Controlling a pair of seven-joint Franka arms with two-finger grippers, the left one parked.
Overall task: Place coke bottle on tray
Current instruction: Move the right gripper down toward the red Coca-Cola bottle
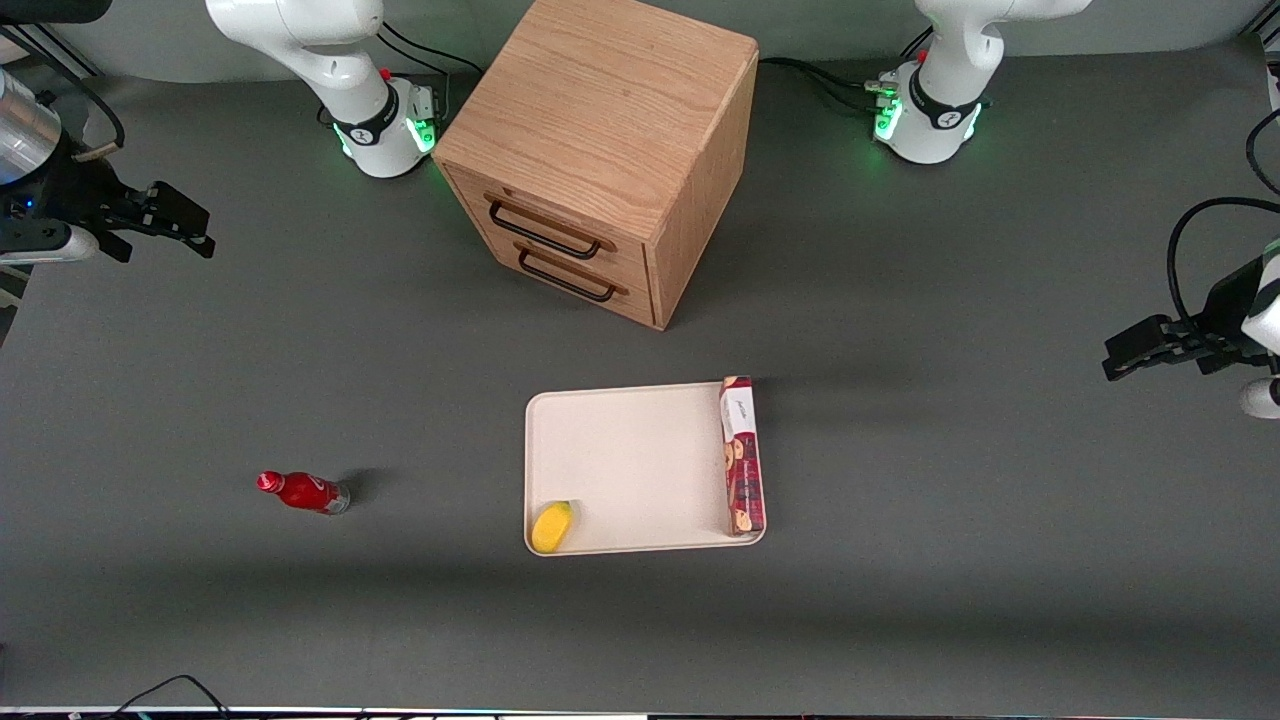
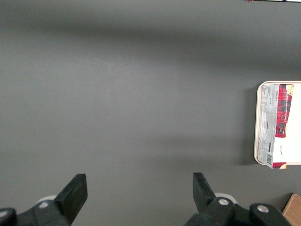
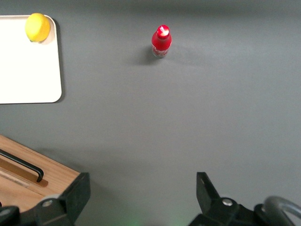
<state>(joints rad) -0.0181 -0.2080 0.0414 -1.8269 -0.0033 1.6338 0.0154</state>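
Observation:
The coke bottle, small and red with a red cap and silvery base, stands on the grey table toward the working arm's end, well apart from the tray. It also shows in the right wrist view. The cream-white tray lies mid-table in front of the cabinet, and one end of it shows in the right wrist view. My right gripper is open and empty, held above the table, farther from the front camera than the bottle. In its own view the gripper is far from the bottle.
A yellow lemon sits in the tray's near corner, and a long red biscuit box lies along the tray's edge toward the parked arm. A wooden drawer cabinet stands farther back.

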